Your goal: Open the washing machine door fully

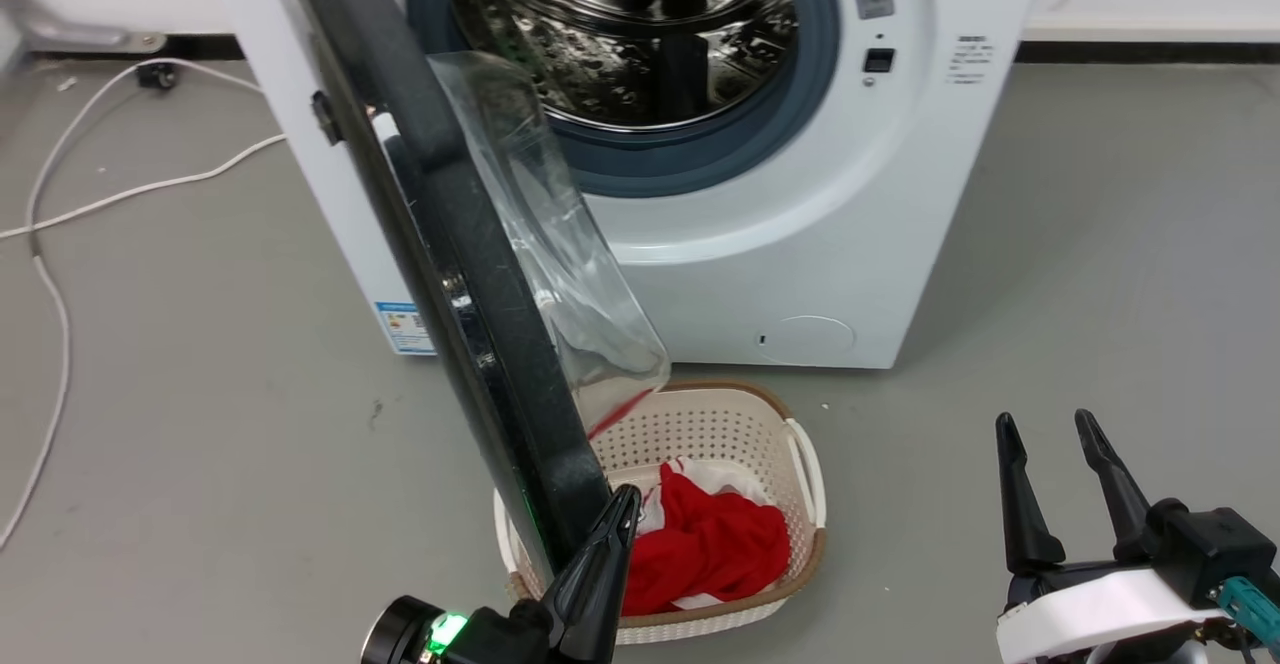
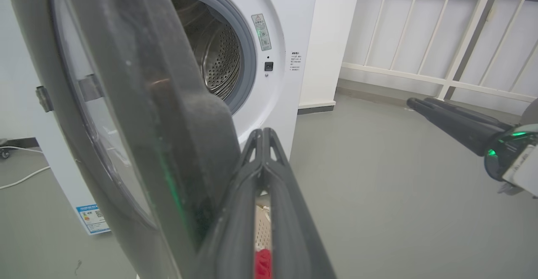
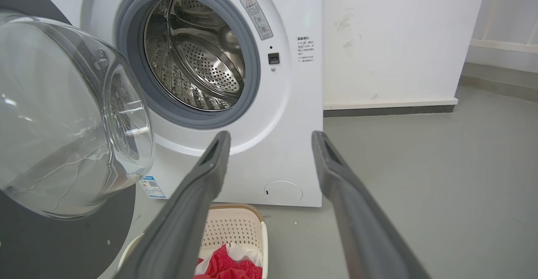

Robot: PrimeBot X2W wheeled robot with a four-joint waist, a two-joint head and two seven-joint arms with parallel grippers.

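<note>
We rate the washing machine door [image 1: 455, 244] stiff and glossy, best pushed at its 6 o'clock rim, where the clenched left hand [image 1: 625, 504] rests; right hand [image 1: 1045, 420] released.

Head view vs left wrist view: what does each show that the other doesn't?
Head view adds: round flap low on the machine front; right gripper with fingers clearly apart. Left wrist view adds: white railing past the machine. Both: washing machine door swung out, drum opening, left gripper shut beside the door's edge.
</note>
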